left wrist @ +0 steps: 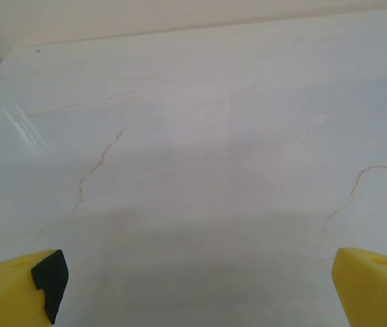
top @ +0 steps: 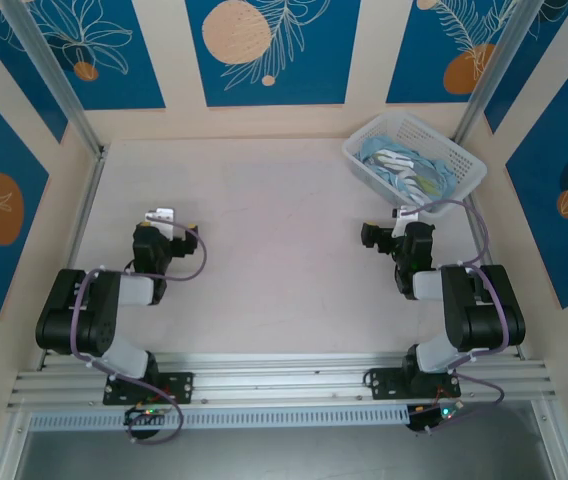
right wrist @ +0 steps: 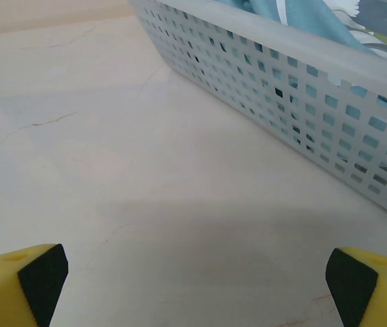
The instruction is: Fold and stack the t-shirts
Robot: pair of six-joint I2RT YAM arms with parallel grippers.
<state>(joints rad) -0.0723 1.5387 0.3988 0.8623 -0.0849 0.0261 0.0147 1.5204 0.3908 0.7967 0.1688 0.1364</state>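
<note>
While the left gripper (left wrist: 193,286) hangs with its jaws spread wide over bare worktop (top: 264,220), holding nothing, its side carries little risk. The metal rail (top: 82,215) along the left edge is the one thing an elbow might catch on a wide swing.

The middle of the worktop lies open and flat, with good room for spreading and folding a shirt, and I judge it the place to bring the cloth.

Further right, the right gripper (right wrist: 197,283) is likewise spread and empty, low over the surface with the white basket (right wrist: 282,75) just beside it. Trouble most likely starts there. The t-shirts (top: 404,165) lie crumpled together inside the basket at the far right corner, so one pinch could lift several at once. Cloth could also snag on the rim and drag or tip the light basket, and a finger coming in low could knock its perforated wall. Beyond the basket the side wall (top: 554,200) stands near, leaving scant room to reach round from that side.
</note>
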